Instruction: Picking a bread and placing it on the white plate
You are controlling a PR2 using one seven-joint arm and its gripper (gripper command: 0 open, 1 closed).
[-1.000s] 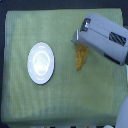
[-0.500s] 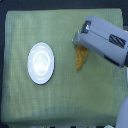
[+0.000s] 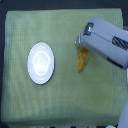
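We look down on a green cloth with a fine woven, slightly ribbed texture; it covers nearly the whole frame, and a thin dark strip runs past its top edge. What the cloth lies on we cannot tell.

On the exterior view's left half of the cloth sits the plate, round, glossy white, with a raised rim and a soft highlight in its middle. It holds nothing.

The bread lies on the cloth toward the exterior view's right, well apart from the plate. It is elongated and golden-brown, with a rough, uneven crust, and tapers to a point at its lower end. Its long axis runs roughly top to bottom in the frame, tilted a little. Its upper end is hidden under the arm.

The arm reaches in from the exterior view's right edge, slanting up and leftward. Its shell is smooth, pale grey plastic with rounded corners and a darker patterned panel along its length. The end effector is a grey part at the arm's tip, right over the bread's upper end. Whether its fingers are apart, together, or clamped on the bread, we cannot tell; the picture is too blurred there.
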